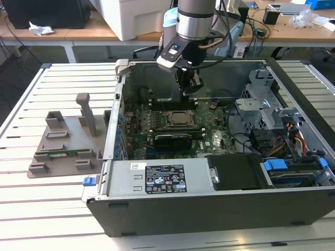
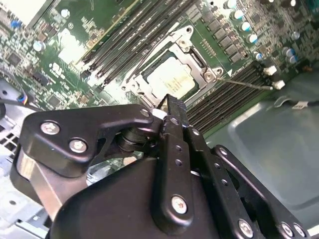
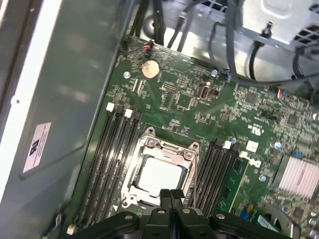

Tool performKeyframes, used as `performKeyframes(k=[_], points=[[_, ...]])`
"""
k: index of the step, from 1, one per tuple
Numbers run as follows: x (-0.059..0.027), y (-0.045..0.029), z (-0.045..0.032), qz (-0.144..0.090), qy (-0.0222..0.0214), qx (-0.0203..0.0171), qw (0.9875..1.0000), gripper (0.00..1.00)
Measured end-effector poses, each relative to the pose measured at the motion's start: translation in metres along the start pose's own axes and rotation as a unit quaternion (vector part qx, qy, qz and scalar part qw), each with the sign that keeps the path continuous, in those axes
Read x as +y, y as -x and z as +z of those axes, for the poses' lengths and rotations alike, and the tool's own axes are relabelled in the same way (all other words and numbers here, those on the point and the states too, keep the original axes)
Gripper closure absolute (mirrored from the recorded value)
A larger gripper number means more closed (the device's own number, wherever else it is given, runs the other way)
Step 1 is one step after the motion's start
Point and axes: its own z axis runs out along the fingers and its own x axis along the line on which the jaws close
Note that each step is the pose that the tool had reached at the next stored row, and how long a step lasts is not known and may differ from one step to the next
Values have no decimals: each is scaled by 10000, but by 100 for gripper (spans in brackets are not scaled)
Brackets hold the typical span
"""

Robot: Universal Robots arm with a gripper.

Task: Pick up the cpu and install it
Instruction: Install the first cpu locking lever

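Silver and shiny, the cpu (image 3: pixel 158 177) lies flat inside the socket (image 3: pixel 149 145) on the green board (image 3: pixel 199 99). It is not in the gripper (image 3: pixel 169 193). The jaws are pressed together with nothing between them. The cpu sits just under the jaw tips and a little ahead of them. In the exterior view the tips seem to hang above it, not touching it. Long black slots (image 3: pixel 112 159) run on both sides of the jaws.

I think the pick-up part is over and the cpu is in its place, so the job looks nearly done. A thin metal bar (image 2: pixel 246 83) sticks out from the socket, off to one side of the jaws. I cannot tell if the socket frame is locked down. Any next move needs care. The tips are close to the cpu, so the move should be slow and straight, with no bump and no sideways push on the chip.
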Motion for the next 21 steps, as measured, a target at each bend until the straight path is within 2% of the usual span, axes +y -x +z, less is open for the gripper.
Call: performKeyframes(k=[3, 7, 12, 14, 15, 17, 18, 20, 21], points=[[0, 0, 0, -275, 9, -15, 9996, 89], [0, 0, 0, -580, 21, -33, 9983, 89], [0, 0, 0, -1019, 36, -58, 9948, 89], [0, 0, 0, -1189, 42, -68, 9929, 89], [0, 0, 0, -1314, 46, -75, 9913, 89], [0, 0, 0, -1434, 50, -82, 9896, 89], [0, 0, 0, -1534, 54, -88, 9881, 89], [0, 0, 0, -1666, 59, -95, 9860, 89], [0, 0, 0, -1798, 63, -103, 9836, 89]])
